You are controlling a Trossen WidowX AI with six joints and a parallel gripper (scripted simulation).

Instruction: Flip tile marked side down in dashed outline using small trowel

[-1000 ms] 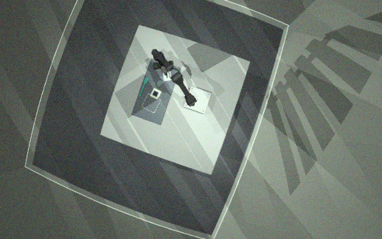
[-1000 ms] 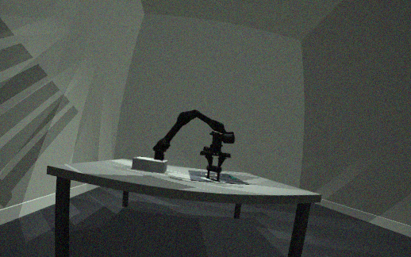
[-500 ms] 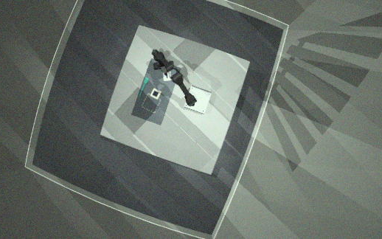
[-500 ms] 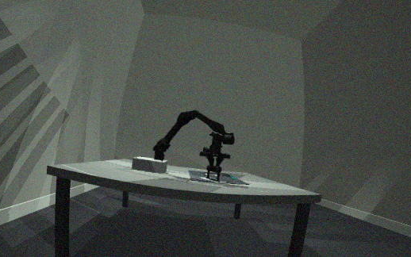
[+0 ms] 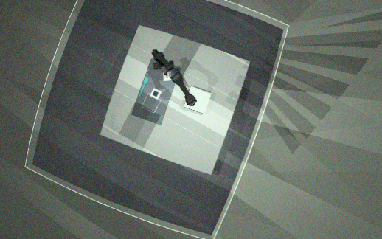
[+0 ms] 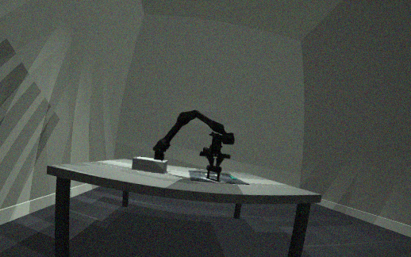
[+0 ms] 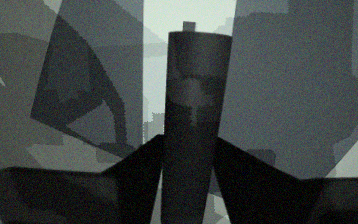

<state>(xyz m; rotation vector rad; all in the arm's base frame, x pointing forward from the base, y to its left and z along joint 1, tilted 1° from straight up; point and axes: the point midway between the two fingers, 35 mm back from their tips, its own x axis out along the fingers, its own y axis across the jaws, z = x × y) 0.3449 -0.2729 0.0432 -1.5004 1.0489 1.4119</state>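
Observation:
My gripper (image 6: 213, 166) (image 7: 187, 142) points down and is shut on the trowel's dark round handle (image 7: 192, 100). The handle lies lengthwise between the fingers, over a pale surface. In the top view the arm hides the fingertips and handle; a white piece (image 5: 167, 77) shows beside the arm there. The trowel's blade is not clear. The tile (image 5: 155, 94), white-edged with a dark square on top, lies on the dark mat (image 5: 140, 113) (image 6: 197, 174), just beside or slightly over the dashed outline (image 5: 148, 108). I cannot make out the tile in the exterior view.
A teal tool (image 5: 143, 86) (image 6: 233, 177) lies along the mat's far edge, beyond the tile from the arm base. The arm stands on a white box (image 5: 203, 99) (image 6: 148, 165) on the pale table (image 5: 185, 147) (image 6: 116, 178). Shadows cross the mat.

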